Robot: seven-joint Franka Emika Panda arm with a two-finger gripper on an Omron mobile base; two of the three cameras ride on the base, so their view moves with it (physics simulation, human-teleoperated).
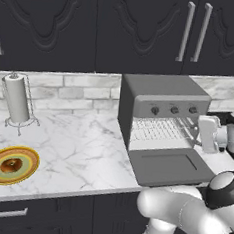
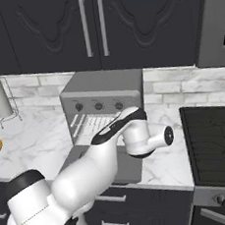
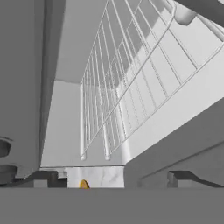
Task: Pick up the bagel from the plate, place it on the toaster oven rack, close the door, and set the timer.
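The bagel (image 1: 12, 164) lies in the middle of the plate (image 1: 29, 157), far left on the marble counter. The toaster oven stands to the right with its door (image 1: 168, 166) folded down flat. Inside it the toaster oven rack (image 1: 154, 130) is bare. My gripper (image 1: 200, 132) hovers at the oven's right side at rack height, far from the plate. In the hand view the gripper (image 3: 113, 179) is open with nothing between its two dark tips, and the rack (image 3: 127, 87) slants close ahead. From the right base view my arm covers part of the rack (image 2: 88, 123) and door.
A paper towel holder (image 1: 17, 100) stands at the back left. Three knobs (image 1: 174, 110) line the oven's front above the opening. A dark cooktop (image 2: 217, 142) lies right of the oven. Black wall cabinets (image 1: 141, 31) hang overhead. Open marble counter (image 1: 81, 151) lies between plate and oven.
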